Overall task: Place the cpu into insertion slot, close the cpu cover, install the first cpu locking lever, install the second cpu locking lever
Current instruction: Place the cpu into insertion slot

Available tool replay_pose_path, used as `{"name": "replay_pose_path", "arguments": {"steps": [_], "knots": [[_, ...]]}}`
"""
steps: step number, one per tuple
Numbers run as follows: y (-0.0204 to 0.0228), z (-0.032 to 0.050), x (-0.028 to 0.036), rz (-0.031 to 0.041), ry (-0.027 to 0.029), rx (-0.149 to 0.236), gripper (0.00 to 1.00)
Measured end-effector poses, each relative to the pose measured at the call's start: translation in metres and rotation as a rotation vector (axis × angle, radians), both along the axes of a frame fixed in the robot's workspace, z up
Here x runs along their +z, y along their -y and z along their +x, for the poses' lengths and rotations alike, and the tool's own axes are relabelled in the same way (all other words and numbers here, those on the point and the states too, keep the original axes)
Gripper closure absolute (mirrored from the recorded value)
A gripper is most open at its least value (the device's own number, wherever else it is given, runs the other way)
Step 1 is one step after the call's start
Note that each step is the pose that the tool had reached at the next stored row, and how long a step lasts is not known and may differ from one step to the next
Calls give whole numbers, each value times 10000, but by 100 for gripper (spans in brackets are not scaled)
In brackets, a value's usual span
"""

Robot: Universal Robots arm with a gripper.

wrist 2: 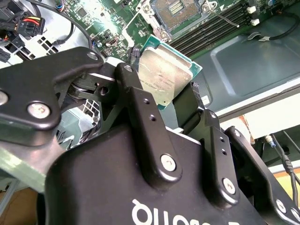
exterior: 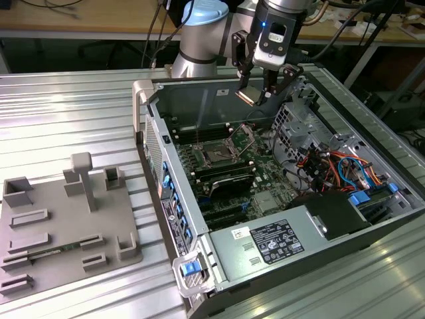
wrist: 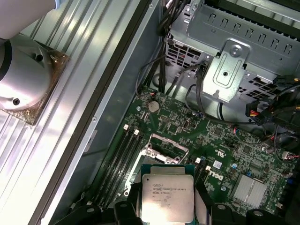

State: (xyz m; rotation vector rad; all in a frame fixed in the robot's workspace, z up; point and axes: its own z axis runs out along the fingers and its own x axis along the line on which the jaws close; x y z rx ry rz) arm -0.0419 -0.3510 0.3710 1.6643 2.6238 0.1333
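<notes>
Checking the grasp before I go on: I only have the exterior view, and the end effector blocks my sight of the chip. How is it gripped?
Observer: In the first wrist view, the end effector clamps the cpu by two opposite edges, with its metal top face toward that camera.
Operator: Is anything already sitting in the socket?
Observer: No. In the second wrist view the insertion slot is empty, and the cpu hangs clear of it, not touching.
</notes>
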Motion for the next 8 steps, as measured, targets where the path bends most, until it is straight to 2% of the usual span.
{"name": "replay_pose_path", "arguments": {"steps": [6,7,8], "knots": [[0,0,0,-1,0,-61,45],[0,0,-1,0,0,-228,45],[0,0,-3,-1,0,-556,45]]}}
